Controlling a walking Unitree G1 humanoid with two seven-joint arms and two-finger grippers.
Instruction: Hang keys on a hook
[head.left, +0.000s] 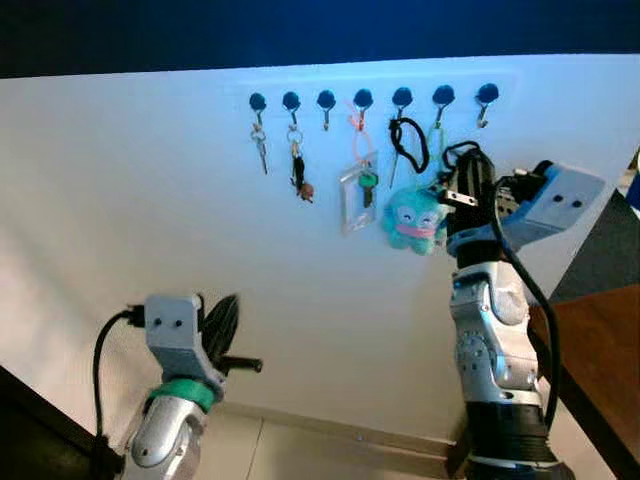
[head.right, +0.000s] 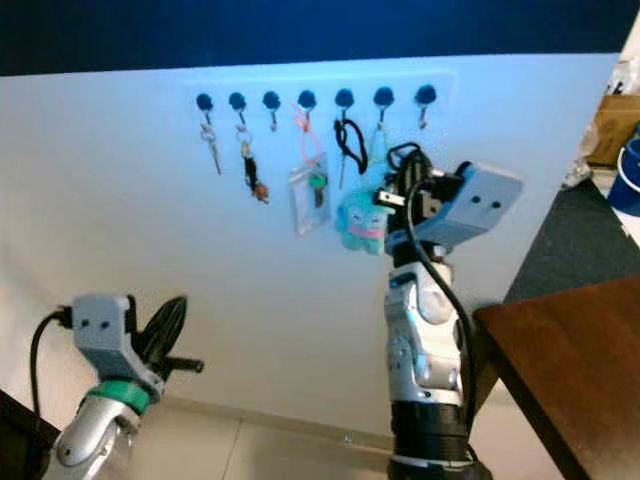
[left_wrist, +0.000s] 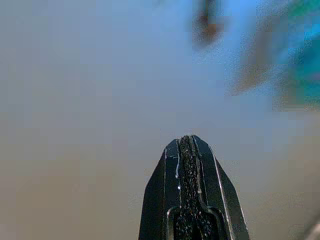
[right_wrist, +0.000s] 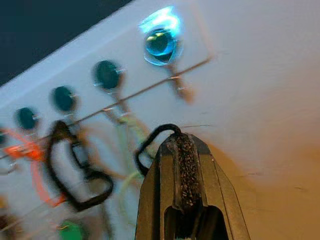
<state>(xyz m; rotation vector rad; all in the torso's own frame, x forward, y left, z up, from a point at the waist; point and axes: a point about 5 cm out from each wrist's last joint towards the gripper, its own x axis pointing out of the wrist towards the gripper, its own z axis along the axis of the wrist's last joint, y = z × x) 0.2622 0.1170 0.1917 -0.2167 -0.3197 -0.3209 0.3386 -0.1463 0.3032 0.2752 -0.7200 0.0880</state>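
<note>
My right hand (right_wrist: 192, 145) is pinched shut on a black loop (right_wrist: 150, 142), raised just below the last hook (right_wrist: 180, 86). The teal plush keys (head.left: 413, 220) hang beside it. If I misjudge the hook's tip, the loop slides past and drops.

Right tool (head.left: 462, 165) tips hidden behind own wrist; hanging items blurred in left wrist view.

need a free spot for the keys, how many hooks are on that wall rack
7, in one row: first holds a key, second a dark fob, third bare, fourth a clear tag, fifth a black loop, sixth a green cord, seventh bare.
</note>
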